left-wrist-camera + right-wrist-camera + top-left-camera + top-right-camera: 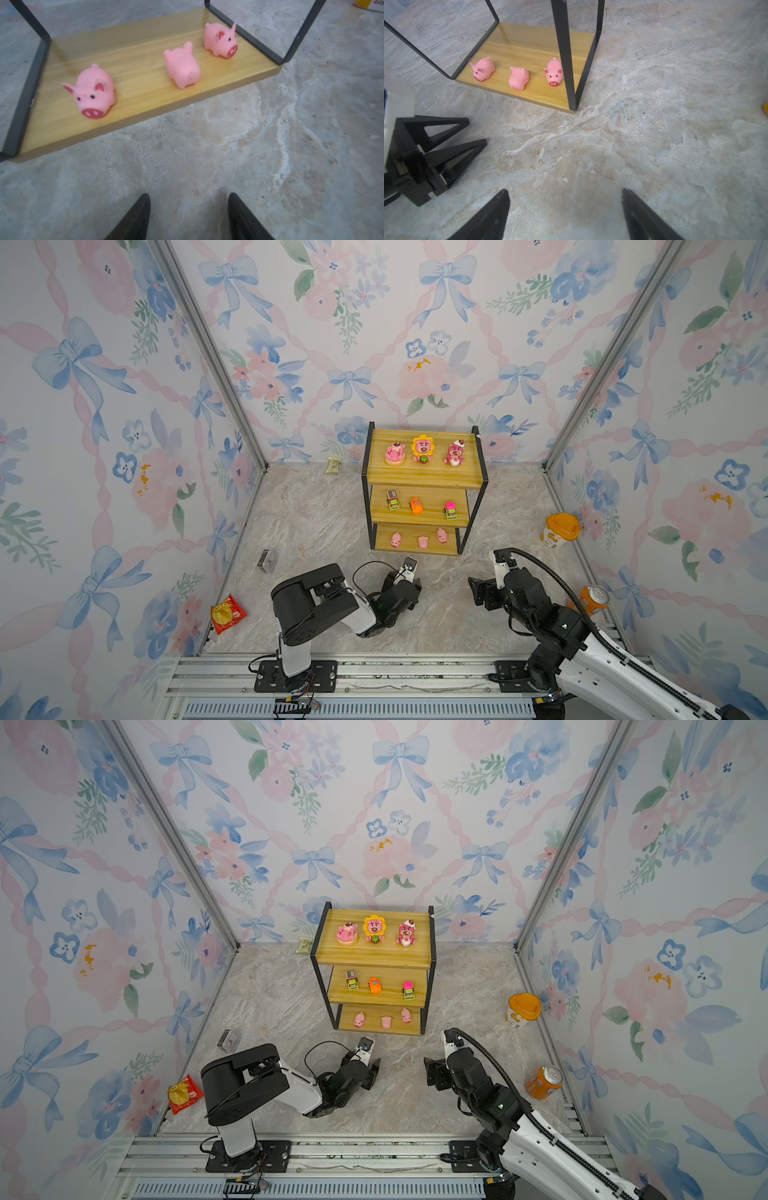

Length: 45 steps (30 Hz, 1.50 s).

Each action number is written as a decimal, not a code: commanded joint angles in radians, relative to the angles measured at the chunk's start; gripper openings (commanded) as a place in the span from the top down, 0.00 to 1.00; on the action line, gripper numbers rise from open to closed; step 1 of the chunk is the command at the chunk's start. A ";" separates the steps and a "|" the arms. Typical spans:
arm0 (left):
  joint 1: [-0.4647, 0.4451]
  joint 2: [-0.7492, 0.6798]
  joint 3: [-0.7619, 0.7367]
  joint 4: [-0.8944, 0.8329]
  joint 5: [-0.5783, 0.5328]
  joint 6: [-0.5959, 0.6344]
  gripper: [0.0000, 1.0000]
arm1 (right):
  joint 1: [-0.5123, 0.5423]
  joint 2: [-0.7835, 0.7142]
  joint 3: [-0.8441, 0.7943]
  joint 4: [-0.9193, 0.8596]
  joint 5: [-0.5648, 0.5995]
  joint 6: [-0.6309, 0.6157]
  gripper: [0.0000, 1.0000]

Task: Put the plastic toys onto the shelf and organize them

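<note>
Marble floor [316, 522]: one shelf [424, 479] (nine toys [422, 449])

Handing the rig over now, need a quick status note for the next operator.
Left gripper: open, empty, in front of the shelf.
Right gripper: open, empty, to its right.
Shelf: bears top, cars middle, pigs bottom, three each.
Done: all nine placed.
To do: likely nothing; middle pig faces away, turn it if wanted.
</note>
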 commanded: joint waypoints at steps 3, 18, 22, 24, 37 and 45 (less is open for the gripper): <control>-0.026 -0.168 -0.122 -0.030 -0.069 -0.010 0.38 | -0.010 0.003 0.051 -0.045 0.056 0.030 0.13; 0.085 -0.963 -0.211 -0.435 -0.221 0.207 0.02 | -0.207 0.110 0.263 0.082 0.248 -0.195 0.09; 0.260 -1.156 -0.305 -0.390 -0.189 0.298 0.02 | -0.357 0.222 0.216 0.302 0.229 -0.249 0.08; 0.356 -1.255 -0.343 -0.345 -0.178 0.351 0.02 | -0.440 0.284 0.154 0.482 0.165 -0.278 0.08; 0.924 -0.945 -0.383 -0.051 0.318 0.296 0.02 | -0.589 0.810 -0.025 1.205 -0.047 -0.392 0.09; 0.976 -0.589 -0.316 0.180 0.403 0.317 0.02 | -0.589 0.947 -0.054 1.396 -0.042 -0.395 0.08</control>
